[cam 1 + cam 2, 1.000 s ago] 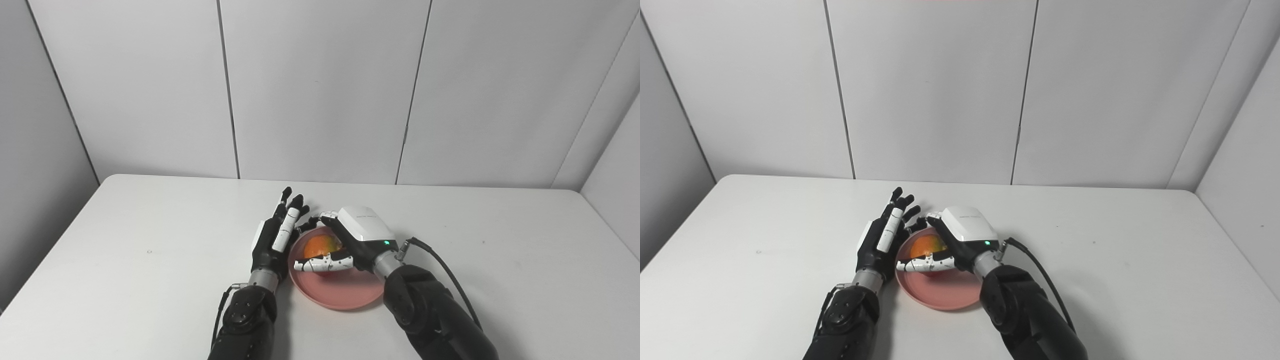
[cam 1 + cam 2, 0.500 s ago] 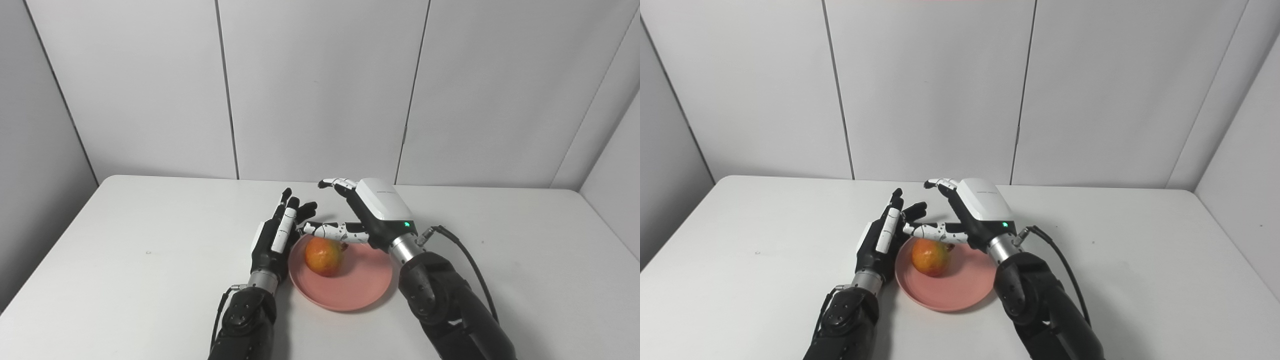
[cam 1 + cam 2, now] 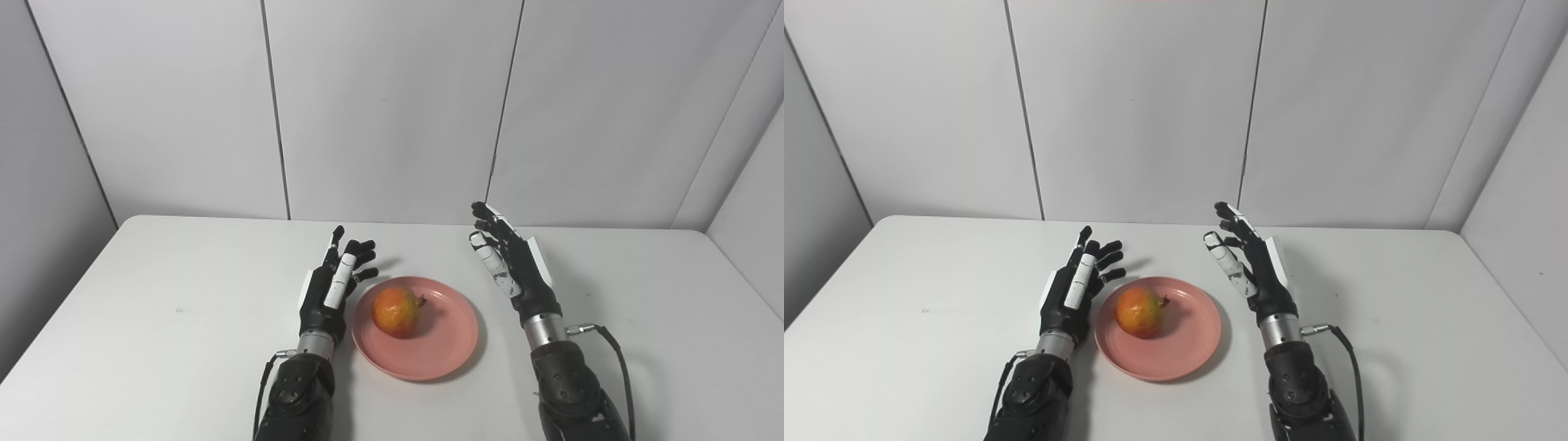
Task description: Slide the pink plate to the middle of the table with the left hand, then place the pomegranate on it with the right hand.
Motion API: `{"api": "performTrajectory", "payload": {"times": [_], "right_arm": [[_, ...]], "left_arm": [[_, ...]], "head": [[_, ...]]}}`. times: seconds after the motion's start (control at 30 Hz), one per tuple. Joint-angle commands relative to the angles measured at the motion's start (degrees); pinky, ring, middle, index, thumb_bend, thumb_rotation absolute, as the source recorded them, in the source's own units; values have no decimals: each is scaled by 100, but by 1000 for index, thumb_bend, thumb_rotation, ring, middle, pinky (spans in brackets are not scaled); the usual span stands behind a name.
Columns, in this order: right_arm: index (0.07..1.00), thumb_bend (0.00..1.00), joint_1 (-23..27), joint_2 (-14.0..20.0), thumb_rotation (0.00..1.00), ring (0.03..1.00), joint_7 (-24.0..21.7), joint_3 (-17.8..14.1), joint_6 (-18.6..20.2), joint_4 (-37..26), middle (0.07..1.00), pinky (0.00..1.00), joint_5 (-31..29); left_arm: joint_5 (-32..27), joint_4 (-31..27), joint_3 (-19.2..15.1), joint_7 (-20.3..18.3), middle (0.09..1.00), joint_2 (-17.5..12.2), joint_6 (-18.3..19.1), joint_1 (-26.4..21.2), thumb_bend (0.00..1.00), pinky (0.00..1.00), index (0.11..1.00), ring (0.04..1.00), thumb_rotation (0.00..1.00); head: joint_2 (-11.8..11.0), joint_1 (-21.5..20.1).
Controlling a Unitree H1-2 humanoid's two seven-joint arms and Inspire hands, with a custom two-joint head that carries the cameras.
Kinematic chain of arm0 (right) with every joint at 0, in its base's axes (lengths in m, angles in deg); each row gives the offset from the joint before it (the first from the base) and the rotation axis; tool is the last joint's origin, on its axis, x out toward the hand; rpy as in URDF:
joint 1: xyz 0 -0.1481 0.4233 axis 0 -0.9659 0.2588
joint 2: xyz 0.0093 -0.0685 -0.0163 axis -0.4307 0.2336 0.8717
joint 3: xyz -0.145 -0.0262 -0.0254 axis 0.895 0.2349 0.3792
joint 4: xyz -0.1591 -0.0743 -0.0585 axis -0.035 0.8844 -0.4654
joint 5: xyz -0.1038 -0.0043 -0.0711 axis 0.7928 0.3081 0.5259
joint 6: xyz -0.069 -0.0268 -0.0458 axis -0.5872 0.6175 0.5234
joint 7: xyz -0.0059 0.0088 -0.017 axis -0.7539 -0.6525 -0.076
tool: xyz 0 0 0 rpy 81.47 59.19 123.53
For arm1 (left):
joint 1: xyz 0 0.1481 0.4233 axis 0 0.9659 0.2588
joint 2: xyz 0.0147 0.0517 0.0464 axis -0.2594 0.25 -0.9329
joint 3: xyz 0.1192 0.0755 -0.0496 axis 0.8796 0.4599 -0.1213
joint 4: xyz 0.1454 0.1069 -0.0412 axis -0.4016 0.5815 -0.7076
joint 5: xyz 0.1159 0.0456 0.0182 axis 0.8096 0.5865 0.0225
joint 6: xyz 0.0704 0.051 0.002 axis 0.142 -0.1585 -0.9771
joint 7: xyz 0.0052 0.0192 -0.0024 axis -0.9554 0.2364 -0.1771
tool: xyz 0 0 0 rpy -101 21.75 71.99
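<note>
Pomegranate [image 3: 397, 312] was round, orange-yellow w/ a red blush low on its near side, small dark crown stub poking out at upper right. It lay on its side, crown-to-base axis running roughly left-right & a bit toward the far edge of the tabletop, crown aimed at the right edge. It sat on the left half of the pink plate [image 3: 450, 349], resting on the plate's floor, touching neither robot hand.

Plate was a shallow round dish, salmon pink, plain, low rim, flat on the white tabletop [image 3: 153, 318], about midway betw. left & right edges, closer to the near edge than the far one.

Left robot hand [image 3: 331, 288] stood just beside the plate's left rim, palm turned toward the plate, fingers [image 3: 343, 278] spread apart & pointing toward the far edge, thumb out toward the plate. Held nothing; whether its heel touched the rim can't be told.

Right robot hand [image 3: 514, 266] was off the plate's right side, apart from the rim, raised above the tabletop, palm facing left, fingers [image 3: 1228, 263] extended & fanned out. Also empty. A black cable looped from its wrist.
</note>
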Motion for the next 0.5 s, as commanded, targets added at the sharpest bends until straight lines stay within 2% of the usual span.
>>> {"api": "performTrajectory", "payload": {"times": [0.0, 0.1, 0.23, 0.37, 0.47], "right_arm": [[862, 868, 241, -84, 1000, 883, 11, -144, -640, 197, 882, 871, -401], [865, 895, 209, -163, 1000, 894, 4, -315, -867, 583, 883, 914, -762], [873, 895, 183, -245, 1000, 894, -142, -506, -890, 1006, 881, 902, -1248], [878, 875, 119, -280, 1000, 878, -199, -573, -837, 1203, 877, 892, -1472], [877, 876, 76, -318, 1000, 874, -306, -621, -783, 1355, 880, 901, -1687]], "left_arm": [[301, 293, 58, 233, 809, 19, -449, 356, 878, 747, 963, 834, 730], [622, 329, 157, 518, 866, 0, -706, 377, 861, 857, 958, 866, 776], [771, 282, 210, 644, 939, 1, -822, 430, 868, 963, 961, 946, 793], [940, 262, 281, 784, 969, -28, -856, 468, 863, 997, 959, 984, 819], [1110, 225, 332, 916, 987, -54, -728, 489, 863, 1000, 960, 999, 843]], "head": [[-29, 12], [-28, 37], [-22, 73], [-8, 84], [-29, 59]]}}
